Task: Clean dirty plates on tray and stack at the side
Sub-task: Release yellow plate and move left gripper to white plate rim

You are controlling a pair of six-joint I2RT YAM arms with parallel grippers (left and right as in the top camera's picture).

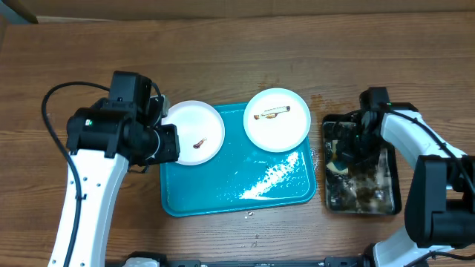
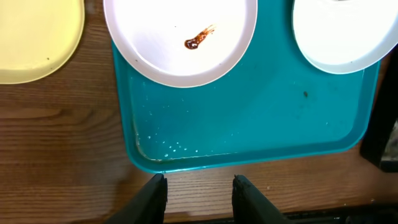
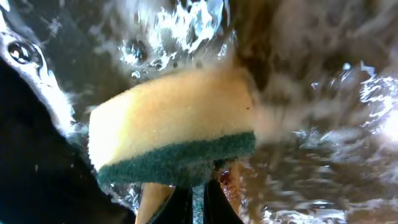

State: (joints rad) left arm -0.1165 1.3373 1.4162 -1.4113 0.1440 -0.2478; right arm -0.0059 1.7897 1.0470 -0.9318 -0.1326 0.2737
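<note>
**A:** Start at the left. What's out there?

**B:** A pale yellow plate (image 2: 31, 37) lies on the wooden table (image 1: 237, 52), just off the turquoise tray (image 2: 249, 118), with a strip of bare wood between it and the next plate.

**A:** And the left gripper (image 2: 199, 183)?

**B:** Its fingers are spread with nothing between them. It hovers over the table just outside the tray's rim.

**A:** Next plate along?

**B:** The left white plate (image 1: 194, 132) sits at the tray's far left corner and overhangs the rim. There's a small brown smear (image 2: 198, 38) near its middle.

**A:** The middle of the tray?

**B:** Bare, apart from a wet, shiny patch (image 1: 271, 178) toward the near right corner.

**A:** Then?

**B:** The right white plate (image 1: 277, 119) sits at the far right corner, also partly over the rim. It has a longer brown streak (image 1: 271, 113) and is apart from the other white one.

**A:** And on the right side?

**B:** A black tray (image 1: 356, 210) of murky water sits just beside the turquoise one. The right gripper (image 3: 193, 193) is down in it, clenched on the green edge of a yellow sponge (image 3: 171, 124), with water splashing around it.
</note>
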